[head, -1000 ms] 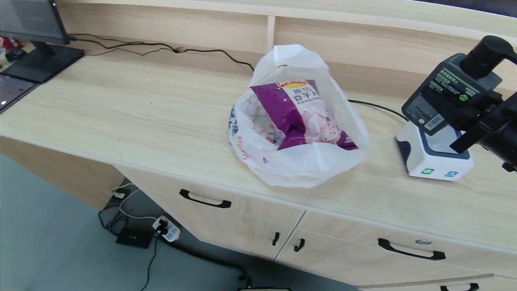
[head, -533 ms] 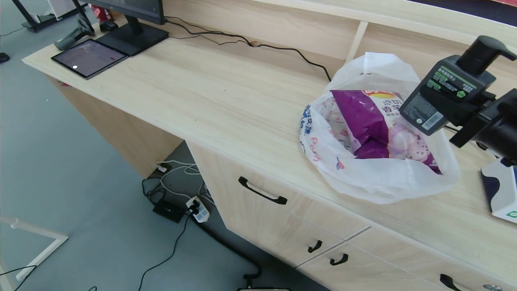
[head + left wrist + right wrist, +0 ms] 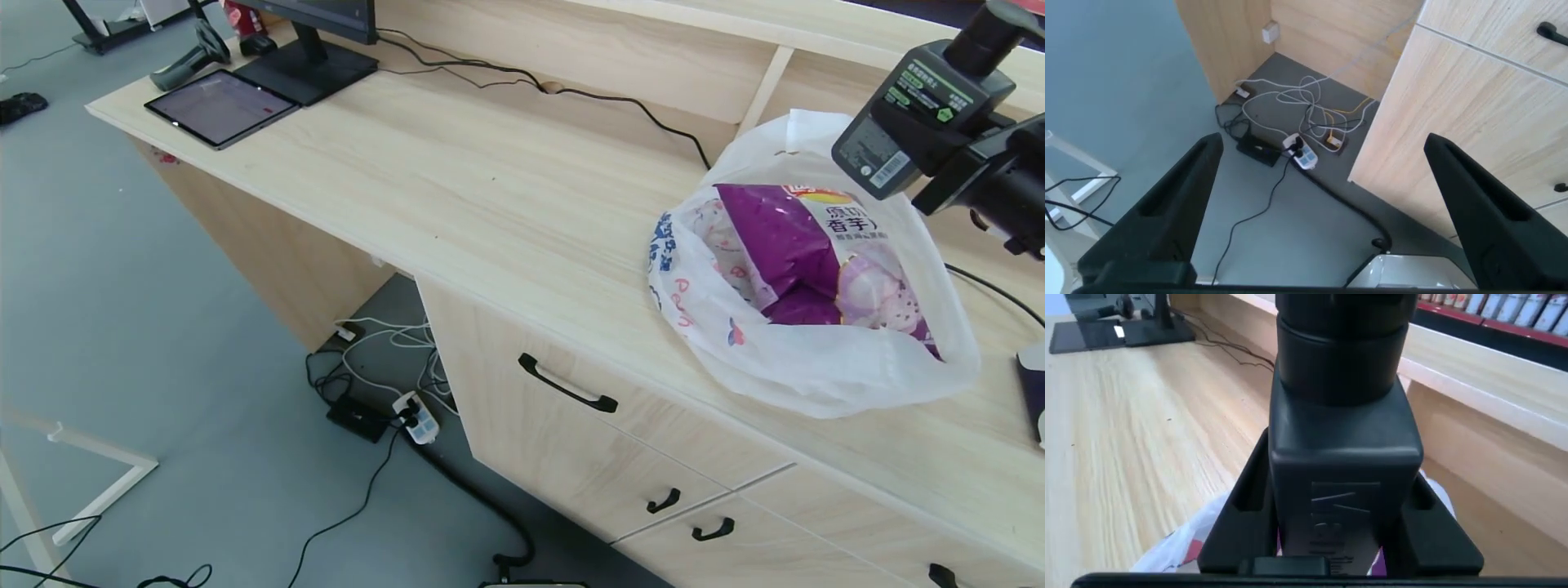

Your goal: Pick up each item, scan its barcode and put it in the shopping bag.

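Note:
A white plastic shopping bag (image 3: 816, 376) lies open on the wooden counter (image 3: 506, 204), with a purple snack pack (image 3: 784, 245) inside. In the head view my right gripper (image 3: 951, 147) is shut on a dark pump bottle (image 3: 910, 114), tilted in the air over the bag's far right rim, barcode label facing out. The right wrist view looks down the bottle (image 3: 1343, 457), fingers (image 3: 1237, 514) on both its sides, bag (image 3: 1176, 547) below. My left gripper (image 3: 1323, 147) hangs open over the floor beside the cabinet, holding nothing.
The barcode scanner (image 3: 1033, 384) sits at the counter's right edge. A tablet (image 3: 219, 106), monitor stand (image 3: 310, 69) and handheld scanner (image 3: 188, 65) stand at the far left end. A cable (image 3: 620, 106) runs along the back. Drawers (image 3: 567, 392) sit below; a power strip (image 3: 1305, 155) lies on the floor.
The head camera has swung left, shifting the whole picture right. Against the counter, the right gripper has carried the bottle from over the scanner to above the bag's rim.

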Controlling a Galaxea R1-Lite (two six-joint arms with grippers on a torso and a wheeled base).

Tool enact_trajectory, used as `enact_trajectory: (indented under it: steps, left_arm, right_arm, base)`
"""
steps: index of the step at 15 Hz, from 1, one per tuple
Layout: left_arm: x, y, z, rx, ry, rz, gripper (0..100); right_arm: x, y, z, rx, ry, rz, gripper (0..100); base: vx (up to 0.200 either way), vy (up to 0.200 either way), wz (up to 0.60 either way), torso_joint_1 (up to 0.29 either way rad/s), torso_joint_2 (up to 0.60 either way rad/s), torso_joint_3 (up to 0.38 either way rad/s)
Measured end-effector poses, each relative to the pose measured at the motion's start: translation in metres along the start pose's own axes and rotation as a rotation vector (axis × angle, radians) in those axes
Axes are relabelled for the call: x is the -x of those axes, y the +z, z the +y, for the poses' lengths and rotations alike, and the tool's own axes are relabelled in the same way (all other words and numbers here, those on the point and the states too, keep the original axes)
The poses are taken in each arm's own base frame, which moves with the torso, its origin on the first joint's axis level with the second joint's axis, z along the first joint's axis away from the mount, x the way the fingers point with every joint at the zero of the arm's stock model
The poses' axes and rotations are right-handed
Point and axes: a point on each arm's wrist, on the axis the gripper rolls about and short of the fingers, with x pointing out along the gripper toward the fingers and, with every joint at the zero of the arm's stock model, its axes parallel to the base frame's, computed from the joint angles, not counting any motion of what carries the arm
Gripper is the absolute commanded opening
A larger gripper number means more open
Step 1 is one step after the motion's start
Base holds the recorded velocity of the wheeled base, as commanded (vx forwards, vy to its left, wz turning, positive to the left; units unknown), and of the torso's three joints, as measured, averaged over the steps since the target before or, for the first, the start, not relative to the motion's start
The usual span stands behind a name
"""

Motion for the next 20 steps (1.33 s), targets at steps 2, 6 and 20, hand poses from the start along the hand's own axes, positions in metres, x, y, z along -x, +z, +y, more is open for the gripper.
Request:
enact_trajectory:
  steps: [2, 6, 20]
  left_arm:
    - [0.0, 0.0, 0.0, -0.001, 0.001, -0.002, 100]
    - [0.0, 0.0, 0.0, -0.004, 0.0, -0.004, 100]
    - [0.0, 0.001, 0.0, -0.007, 0.001, -0.006, 100]
  right_arm:
    - [-0.01, -0.007, -0.01, 0.016, -0.007, 0.003, 0]
    - [-0.019, -0.03, -0.029, 0.044, 0.008, 0.042, 0]
    - [-0.004, -0.079, -0.067, 0.143, 0.0, 0.102, 0]
  base:
    - [0.0, 0.0, 0.0, 0.0, 0.0, 0.0]
    - [0.0, 0.0, 0.0, 0.0, 0.0, 0.0]
    - [0.0, 0.0, 0.0, 0.0, 0.0, 0.0]
